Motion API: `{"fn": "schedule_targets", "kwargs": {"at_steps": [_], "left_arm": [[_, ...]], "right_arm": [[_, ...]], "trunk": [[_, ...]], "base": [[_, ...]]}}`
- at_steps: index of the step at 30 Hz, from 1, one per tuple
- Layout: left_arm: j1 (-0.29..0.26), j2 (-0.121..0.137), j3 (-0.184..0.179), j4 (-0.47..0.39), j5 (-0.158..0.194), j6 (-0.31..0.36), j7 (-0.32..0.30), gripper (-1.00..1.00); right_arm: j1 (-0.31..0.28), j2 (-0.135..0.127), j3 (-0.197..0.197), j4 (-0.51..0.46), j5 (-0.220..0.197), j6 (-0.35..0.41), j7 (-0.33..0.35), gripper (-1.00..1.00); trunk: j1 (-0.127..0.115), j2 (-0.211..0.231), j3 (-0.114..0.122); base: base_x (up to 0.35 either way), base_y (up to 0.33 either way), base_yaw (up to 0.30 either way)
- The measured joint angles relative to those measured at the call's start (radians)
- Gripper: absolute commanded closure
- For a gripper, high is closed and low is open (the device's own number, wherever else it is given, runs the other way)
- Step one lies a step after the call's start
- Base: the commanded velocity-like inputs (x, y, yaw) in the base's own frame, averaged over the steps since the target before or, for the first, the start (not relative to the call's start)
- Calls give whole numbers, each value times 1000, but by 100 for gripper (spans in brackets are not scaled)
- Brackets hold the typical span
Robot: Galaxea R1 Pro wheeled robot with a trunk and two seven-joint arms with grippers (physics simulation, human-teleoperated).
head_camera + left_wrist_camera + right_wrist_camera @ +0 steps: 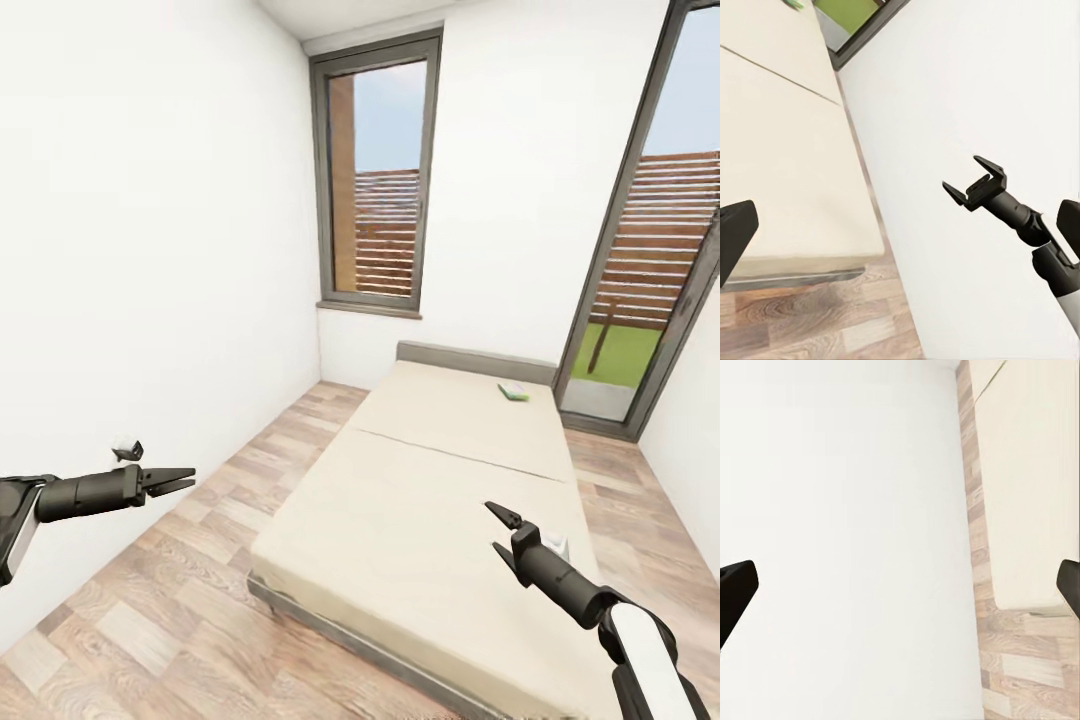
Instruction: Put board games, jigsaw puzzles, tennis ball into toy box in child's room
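Board game (513, 391) lying near the headboard (475, 360), at the far end of the bed (420, 490). Left gripper (178, 481) and right gripper (498, 531) both spread and empty, held forward short of the headboard, probably readied for the approach.

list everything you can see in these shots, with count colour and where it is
bed: 1, beige mattress, grey headboard, centre of the room
board game: 1, green and white flat box, on the mattress near the headboard
window: 1, grey frame, far wall
glass door: 1, grey frame, at right, fence and grass beyond
floor: wood planks, around the bed
walls: white
left gripper: 1, black, open, over the floor near the left wall
right gripper: 1, black, open, over the bed's near end
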Motion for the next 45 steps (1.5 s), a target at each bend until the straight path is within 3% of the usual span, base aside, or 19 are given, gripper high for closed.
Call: {"fn": "schedule_targets", "kwargs": {"at_steps": [21, 22, 29, 34, 36, 40, 42, 45], "left_arm": [[0, -1, -1, 0, -4, -2, 0, -100], [0, -1, -2, 0, -4, -2, 0, -100], [0, -1, -1, 0, -7, -3, 0, -100], [0, -1, -2, 0, -10, -3, 0, -100], [0, -2, -4, 0, -12, -2, 0, -100], [0, -1, -8, 0, -13, -2, 0, -100], [0, -2, -9, 0, -13, -13, 0, -100], [0, -3, -8, 0, -14, -39, 6, -100]], "right_arm": [[0, 1, 10, -2, 18, -25, -4, -100], [0, 1, 10, -3, 27, -26, -4, -100], [0, 9, 18, -76, 206, -29, -14, -100], [0, 14, 102, -199, 408, -28, -134, -100], [0, 20, 150, -217, 450, -28, -195, -100], [0, 29, 263, -229, 482, -28, -311, -100], [2, 32, 348, -233, 491, -27, -432, -100], [2, 33, 405, -235, 494, -26, -542, -100]], "trunk": [[0, 0, 0], [0, 0, 0], [0, 0, 0], [0, 0, 0], [0, 0, 0], [0, 0, 0], [0, 0, 0], [0, 0, 0]], "base": [[0, 0, -228], [0, 0, -33], [0, 0, -10], [0, 0, -1], [0, 0, 0], [0, 0, 0], [0, 0, 0], [0, 0, 0]]}}
